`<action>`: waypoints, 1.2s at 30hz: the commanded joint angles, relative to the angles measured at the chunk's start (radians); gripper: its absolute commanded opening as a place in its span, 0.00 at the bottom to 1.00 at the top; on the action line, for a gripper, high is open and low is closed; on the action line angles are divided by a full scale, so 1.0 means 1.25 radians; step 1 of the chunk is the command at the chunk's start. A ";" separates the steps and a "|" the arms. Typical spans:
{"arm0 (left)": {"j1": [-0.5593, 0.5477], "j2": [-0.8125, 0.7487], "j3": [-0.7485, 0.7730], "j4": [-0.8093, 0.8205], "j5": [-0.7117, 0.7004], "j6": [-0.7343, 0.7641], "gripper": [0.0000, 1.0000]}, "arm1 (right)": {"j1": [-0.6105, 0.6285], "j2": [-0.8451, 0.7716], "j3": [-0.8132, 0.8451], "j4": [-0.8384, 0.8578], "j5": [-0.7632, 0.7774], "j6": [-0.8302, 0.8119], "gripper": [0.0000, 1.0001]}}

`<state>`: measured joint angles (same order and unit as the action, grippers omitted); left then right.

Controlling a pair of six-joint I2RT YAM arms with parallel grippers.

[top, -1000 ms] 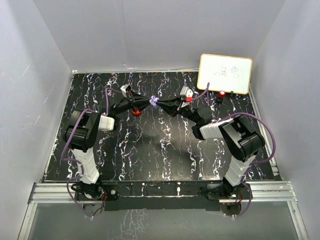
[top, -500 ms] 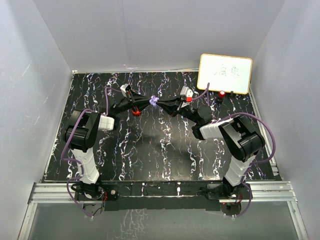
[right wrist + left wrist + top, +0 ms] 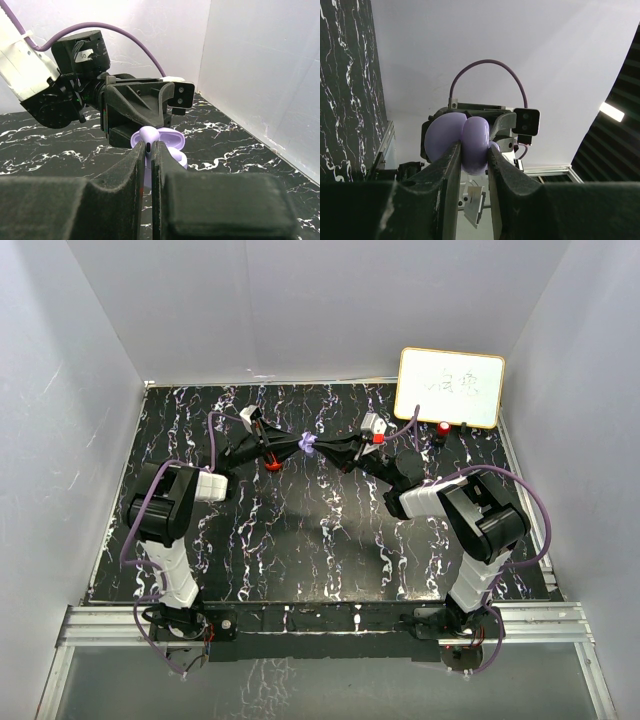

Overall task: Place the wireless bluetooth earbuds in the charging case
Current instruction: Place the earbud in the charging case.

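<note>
Soft white light falls evenly from overhead, so the pale walls [image 3: 300, 310] glow and the black marbled table [image 3: 300, 530] stays dark but readable. Shadows beneath the arms are faint and blurred at the edges. The whiteboard [image 3: 449, 387] is bright enough to wash its writing thin. From above everything is sharp, only small. In the left wrist view the left fingers [image 3: 445, 190] are dark, soft blurs, the purple case [image 3: 470, 142] between them has a gentle sheen, and a bright strip [image 3: 611, 111] glares at the right edge. In the right wrist view the right fingers [image 3: 115, 200] look grainy and unfocused, while the purple earbud [image 3: 148, 134] and the background are crisp
</note>
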<state>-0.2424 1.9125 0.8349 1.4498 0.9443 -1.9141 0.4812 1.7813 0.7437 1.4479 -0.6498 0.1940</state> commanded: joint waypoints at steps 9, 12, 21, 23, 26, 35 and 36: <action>-0.001 -0.075 0.001 0.114 0.012 0.011 0.00 | -0.005 -0.014 0.030 0.067 0.008 0.008 0.00; -0.001 -0.074 0.005 0.115 0.011 0.007 0.00 | -0.005 -0.014 0.029 0.068 0.008 0.008 0.00; -0.007 -0.069 0.012 0.110 0.009 0.010 0.00 | -0.004 -0.003 0.033 0.081 0.008 0.021 0.00; -0.008 -0.065 0.013 0.110 0.009 0.012 0.00 | -0.004 -0.002 0.033 0.082 0.009 0.023 0.00; -0.008 -0.063 0.013 0.110 0.008 0.013 0.00 | -0.004 0.000 0.036 0.085 0.010 0.024 0.00; -0.011 -0.064 0.016 0.119 0.004 0.003 0.00 | -0.004 0.001 0.029 0.087 0.015 0.023 0.00; -0.012 -0.065 0.017 0.116 0.005 0.004 0.00 | -0.003 0.002 0.027 0.087 0.015 0.022 0.00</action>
<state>-0.2512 1.8980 0.8349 1.4498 0.9504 -1.8984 0.4812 1.7817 0.7559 1.4513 -0.6464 0.2195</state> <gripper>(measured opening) 0.228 0.062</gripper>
